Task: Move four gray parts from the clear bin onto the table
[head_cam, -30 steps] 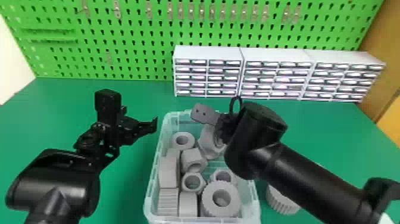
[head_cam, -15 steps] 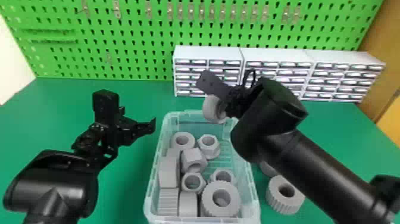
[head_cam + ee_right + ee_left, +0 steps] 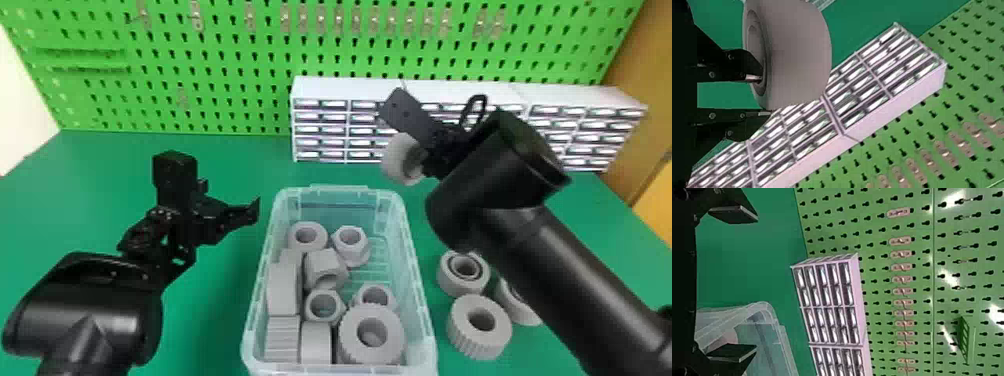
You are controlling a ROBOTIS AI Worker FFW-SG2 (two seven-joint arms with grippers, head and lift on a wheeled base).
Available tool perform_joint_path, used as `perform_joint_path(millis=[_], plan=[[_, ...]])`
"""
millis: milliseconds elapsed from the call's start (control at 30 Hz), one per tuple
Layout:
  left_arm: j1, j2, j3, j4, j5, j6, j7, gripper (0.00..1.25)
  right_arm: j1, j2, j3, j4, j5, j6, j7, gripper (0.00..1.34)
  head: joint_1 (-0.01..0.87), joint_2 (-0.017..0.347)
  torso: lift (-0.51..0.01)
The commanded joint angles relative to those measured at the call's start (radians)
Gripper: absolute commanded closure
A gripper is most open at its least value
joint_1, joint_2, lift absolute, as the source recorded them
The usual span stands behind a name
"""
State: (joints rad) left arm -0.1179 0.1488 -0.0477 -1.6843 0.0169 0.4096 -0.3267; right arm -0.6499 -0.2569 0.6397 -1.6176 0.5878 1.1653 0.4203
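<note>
Right pincer [image 3: 765,96] grasping gray ring [image 3: 797,51] by its wall | left pincer [image 3: 755,283] released | swing clear of bin [image 3: 417,270], lower beside three gray parts [image 3: 480,345], open once tabletop [image 3: 215,165] supports it

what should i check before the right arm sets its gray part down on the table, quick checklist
- Grip: ok. The right gripper has one finger in the held part's hole, the other outside.
- Clear of bin: ok. The part looks raised, past its far right corner.
- Left gripper out of the way: ok. Open, left of the bin.
- Count: ok. Three gray parts on the table; this makes four.
- Table under the right arm: cannot tell, hidden.
</note>
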Motion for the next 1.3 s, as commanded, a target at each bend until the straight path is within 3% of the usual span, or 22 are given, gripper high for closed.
perform_joint_path(millis=[0,400,833,1033,1267], plan=[[0.001,0.000,0.002,0.000,0.000,0.000,-0.002,0.13,0.032,-0.010,-0.061,-0.001,0.017,0.019,0.000,1.01,0.686,0.026,-0.050],[0.000,0.000,0.002,0.000,-0.002,0.000,-0.002,0.13,0.108,-0.021,-0.201,0.004,0.032,0.053,0.000,1.01,0.686,0.026,-0.050],[0.000,0.000,-0.006,0.000,-0.003,0.002,-0.005,0.13,0.199,0.019,-0.489,0.044,-0.040,0.068,0.000,1.01,0.686,0.026,-0.050],[0.000,0.000,-0.011,0.000,-0.003,0.002,-0.006,0.13,0.219,0.041,-0.609,0.099,-0.151,0.094,-0.003,1.01,0.686,0.026,-0.050],[0.000,0.000,-0.014,0.000,-0.006,0.002,-0.011,0.13,0.225,0.056,-0.698,0.110,-0.292,0.174,-0.140,1.01,0.686,0.026,-0.050]])
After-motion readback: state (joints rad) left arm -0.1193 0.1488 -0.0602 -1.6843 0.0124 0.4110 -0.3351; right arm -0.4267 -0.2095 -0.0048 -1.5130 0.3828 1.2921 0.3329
